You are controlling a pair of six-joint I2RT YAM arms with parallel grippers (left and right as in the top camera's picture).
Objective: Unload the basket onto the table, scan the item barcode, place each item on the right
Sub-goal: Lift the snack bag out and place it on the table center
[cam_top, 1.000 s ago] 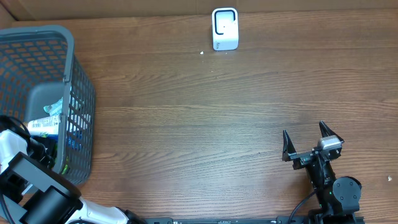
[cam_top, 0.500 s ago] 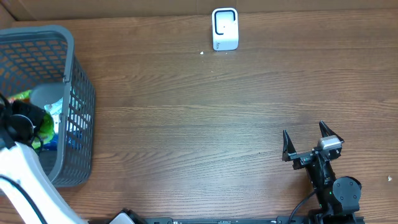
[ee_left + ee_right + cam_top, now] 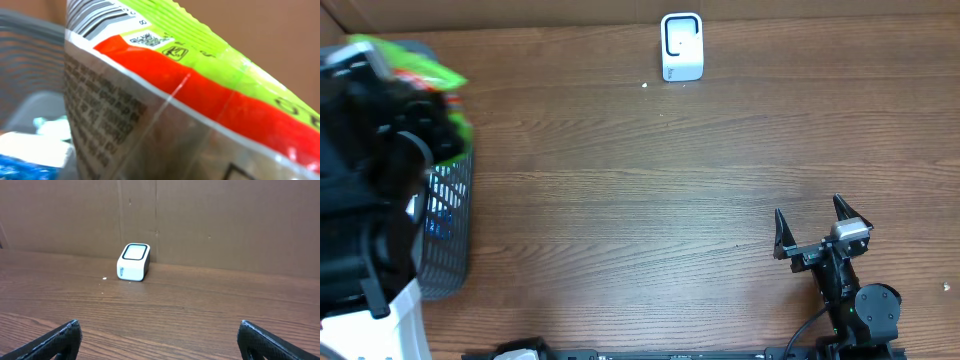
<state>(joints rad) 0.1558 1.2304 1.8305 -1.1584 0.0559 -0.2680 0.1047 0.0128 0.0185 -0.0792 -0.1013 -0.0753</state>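
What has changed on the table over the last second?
The left arm lifted out of the basket holding a green and red bag, now raised over the basket. The right gripper stayed open and parked; the white scanner did not move.

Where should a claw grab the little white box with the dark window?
Probably the flat sides of the white plastic scanner box, coming down from above: it stands alone on the brown wooden table, cardboard wall close behind.
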